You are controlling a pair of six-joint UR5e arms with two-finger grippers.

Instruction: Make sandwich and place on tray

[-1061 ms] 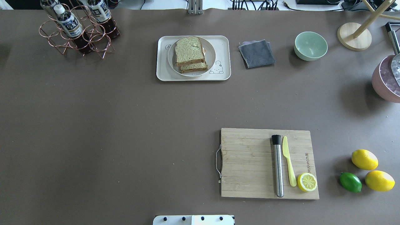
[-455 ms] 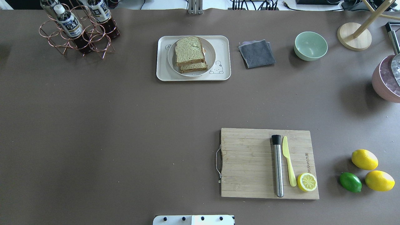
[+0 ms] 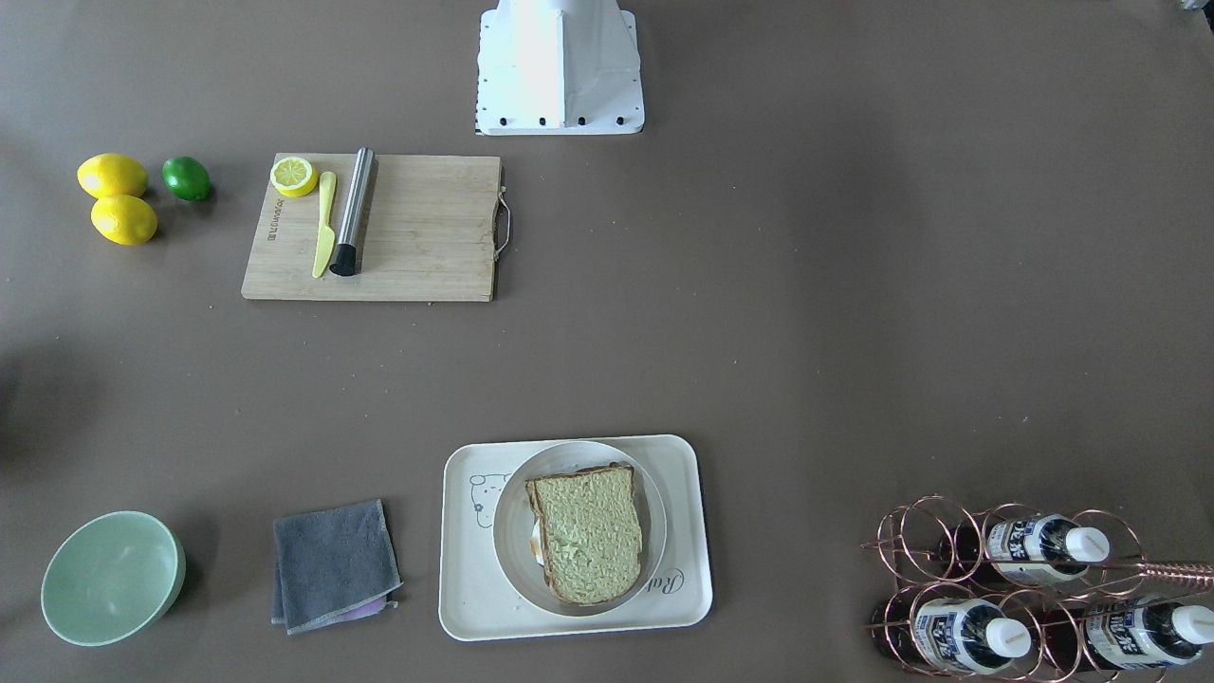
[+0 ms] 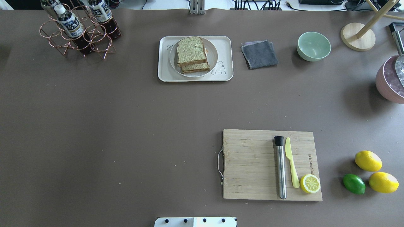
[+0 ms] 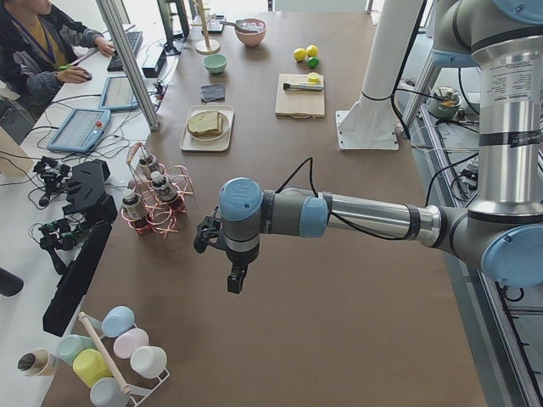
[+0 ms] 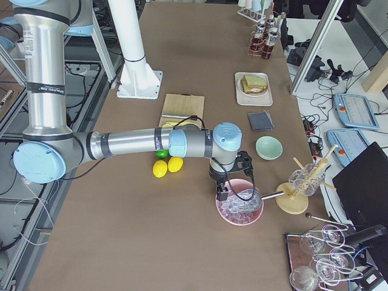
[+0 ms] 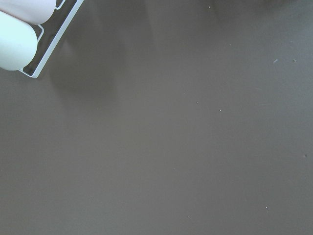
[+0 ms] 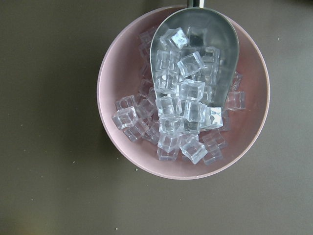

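Note:
The sandwich (image 4: pixel 191 54), two brown-crusted slices with greenish crumb, lies on a round white plate (image 4: pixel 213 58) on the cream tray (image 4: pixel 226 47) at the table's far middle. It also shows in the front-facing view (image 3: pixel 588 531). Only a sliver of egg shows at the sandwich's edge. My left gripper (image 5: pixel 237 276) hangs over bare table far out on the left, beyond the bottle rack. My right gripper (image 6: pixel 223 193) hangs over a pink bowl of ice cubes (image 8: pixel 183 93) far out on the right. Both show only in the side views, and both are open.
A wooden cutting board (image 4: pixel 249 164) at the near right bears a steel muddler (image 4: pixel 280 170), a yellow knife (image 4: pixel 292 164) and a lemon half (image 4: pixel 310 183). Lemons and a lime (image 4: pixel 354 183) lie to its right. A grey cloth (image 4: pixel 259 54), green bowl (image 4: pixel 313 46) and bottle rack (image 4: pixel 79 30) stand at the back.

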